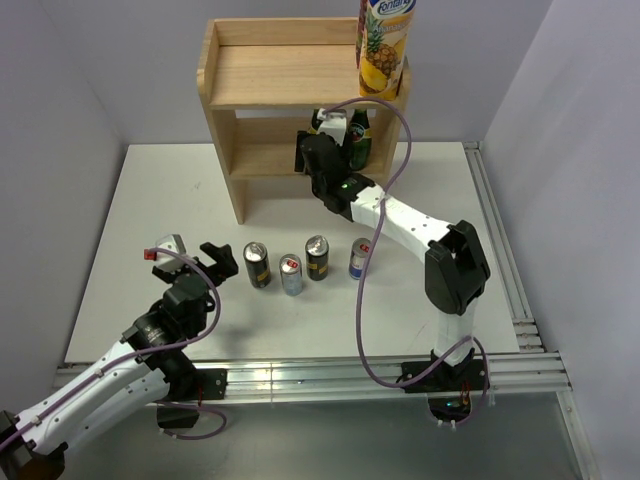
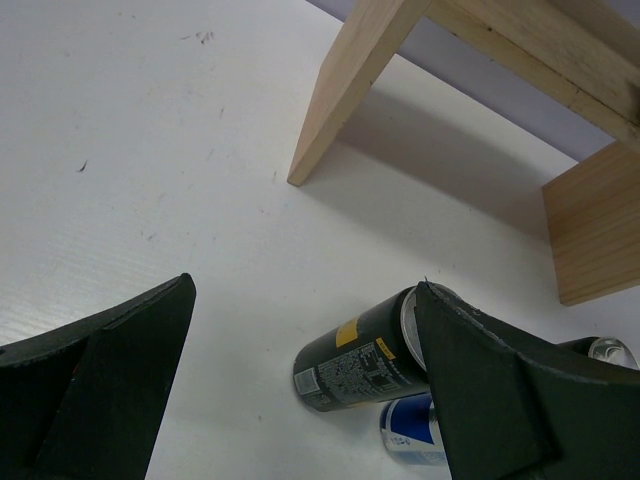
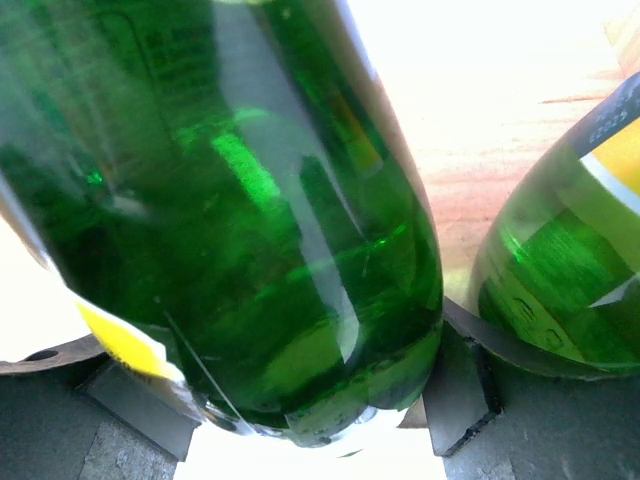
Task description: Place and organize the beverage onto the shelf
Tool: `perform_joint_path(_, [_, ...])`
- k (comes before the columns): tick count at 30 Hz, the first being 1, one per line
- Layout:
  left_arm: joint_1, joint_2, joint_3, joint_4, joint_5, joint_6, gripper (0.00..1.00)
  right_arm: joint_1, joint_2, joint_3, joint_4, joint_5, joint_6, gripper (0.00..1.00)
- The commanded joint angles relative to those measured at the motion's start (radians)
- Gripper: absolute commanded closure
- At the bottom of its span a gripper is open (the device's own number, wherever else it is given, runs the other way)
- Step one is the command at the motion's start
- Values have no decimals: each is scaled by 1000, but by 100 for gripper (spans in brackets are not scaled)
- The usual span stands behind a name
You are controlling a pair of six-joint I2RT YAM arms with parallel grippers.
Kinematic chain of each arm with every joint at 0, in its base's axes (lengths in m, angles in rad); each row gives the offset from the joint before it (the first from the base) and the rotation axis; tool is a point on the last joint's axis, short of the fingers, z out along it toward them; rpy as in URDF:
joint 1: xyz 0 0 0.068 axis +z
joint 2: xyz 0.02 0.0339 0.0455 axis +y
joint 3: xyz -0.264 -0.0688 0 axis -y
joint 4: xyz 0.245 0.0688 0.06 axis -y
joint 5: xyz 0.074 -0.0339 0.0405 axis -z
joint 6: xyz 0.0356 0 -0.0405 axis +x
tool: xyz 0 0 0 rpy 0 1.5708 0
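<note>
The light-wood shelf (image 1: 262, 75) stands at the back of the table. My right gripper (image 1: 325, 135) reaches into its lower tier and is shut on a green glass bottle (image 3: 250, 230), with a finger (image 3: 455, 385) on each side of its base. A second green bottle (image 1: 360, 135) stands just to its right on that tier, and it also shows in the right wrist view (image 3: 570, 270). Two dark cans (image 1: 257, 265) (image 1: 317, 257) and two silver-blue cans (image 1: 290, 275) (image 1: 360, 258) stand in a row on the table. My left gripper (image 1: 195, 258) is open and empty, left of the row. A dark can (image 2: 360, 360) shows between its fingertips (image 2: 490, 400).
A tall yellow pineapple juice carton (image 1: 383, 45) stands on the shelf's top right corner. The shelf's left leg (image 2: 340, 100) stands ahead of my left gripper. The white table (image 1: 150, 200) is walled in on the left, back and right, with a metal rail (image 1: 350, 375) at the front.
</note>
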Motion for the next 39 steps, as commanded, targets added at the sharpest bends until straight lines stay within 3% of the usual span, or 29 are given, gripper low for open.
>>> perform_joint_path(1, [-4,-14,-9,25,5,11,1,-35,19,-5,128,88,17,100])
perform_joint_path(15, [-4,-24,-9,22,7,9,1,-58,22,-73,125,127,25,100])
perform_joint_path(19, [-4,-21,-9,22,7,11,1,-58,23,-81,121,131,17,58])
perform_joint_path(21, [-4,-23,-9,20,5,11,1,-57,19,-96,125,125,14,47])
perform_joint_path(22, [-4,-23,-9,19,5,11,1,-57,17,-98,125,125,14,34])
perform_joint_path(25, [-4,-24,-9,20,4,11,1,-55,20,-98,118,117,10,14])
perform_joint_path(39, [-4,-34,-9,19,-1,8,1,-29,11,-137,105,79,10,0])
